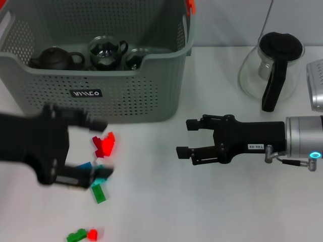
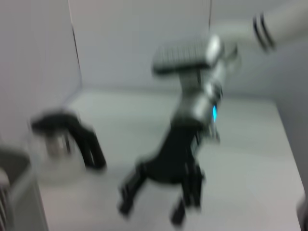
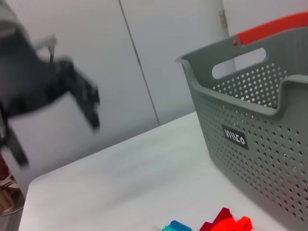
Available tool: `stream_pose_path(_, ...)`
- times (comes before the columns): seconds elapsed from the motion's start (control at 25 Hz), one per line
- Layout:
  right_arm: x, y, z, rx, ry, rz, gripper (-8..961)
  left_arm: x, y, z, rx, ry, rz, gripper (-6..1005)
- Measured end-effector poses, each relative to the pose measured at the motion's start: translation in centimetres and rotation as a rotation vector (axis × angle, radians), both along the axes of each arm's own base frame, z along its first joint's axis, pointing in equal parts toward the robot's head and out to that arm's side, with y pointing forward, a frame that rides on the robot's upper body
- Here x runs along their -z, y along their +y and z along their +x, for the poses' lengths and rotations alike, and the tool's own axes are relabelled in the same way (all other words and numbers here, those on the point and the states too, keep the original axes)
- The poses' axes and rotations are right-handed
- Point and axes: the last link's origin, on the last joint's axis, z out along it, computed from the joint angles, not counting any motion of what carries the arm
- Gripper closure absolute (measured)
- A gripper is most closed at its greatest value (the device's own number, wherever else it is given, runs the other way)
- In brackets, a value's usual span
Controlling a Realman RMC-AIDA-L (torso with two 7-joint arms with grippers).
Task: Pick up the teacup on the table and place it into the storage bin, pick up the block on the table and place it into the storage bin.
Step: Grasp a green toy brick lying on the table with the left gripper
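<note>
light: bright, even; shadows: soft; blur: left claw (image 1: 93, 151), left wrist view

A lab-like test room: bare white table (image 1: 202, 212), plain white wall panels (image 3: 168, 57).

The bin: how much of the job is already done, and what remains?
Done, it seems: glass teacups and a dark teapot sit inside the bin. In hand: the left gripper, open, is over the red block and holds nothing. The right gripper hangs open and empty beside it. Left: all blocks, including the green one, lie on the table.
</note>
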Motion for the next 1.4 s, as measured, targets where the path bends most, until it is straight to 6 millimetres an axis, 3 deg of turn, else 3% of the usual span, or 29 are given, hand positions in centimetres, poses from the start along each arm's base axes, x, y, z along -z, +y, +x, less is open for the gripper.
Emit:
stream_pose_path(0.2, 0.0, 0.1, 0.0, 0.009, -0.001, 0.006, 27, 1.9, -0.9, -1.8, -0.074, 0.245, -0.078, 213)
stream_pose_path(0.52, -0.1, 0.3, 0.1, 0.022, 0.005, 0.015, 27, 5.3, -1.0, -2.5, -0.187, 0.532, -0.189, 213)
stream_pose_path(0.84, -0.1, 0.4, 0.0, 0.022, 0.006, 0.015, 26, 8.5, -0.3, -3.1, -0.239, 0.628, -0.223, 213)
stream_pose_path(1.4, -0.2, 0.5, -0.1, 0.024, 0.009, 0.021, 27, 10.5, 0.4, -5.0, -0.281, 0.689, -0.201, 214)
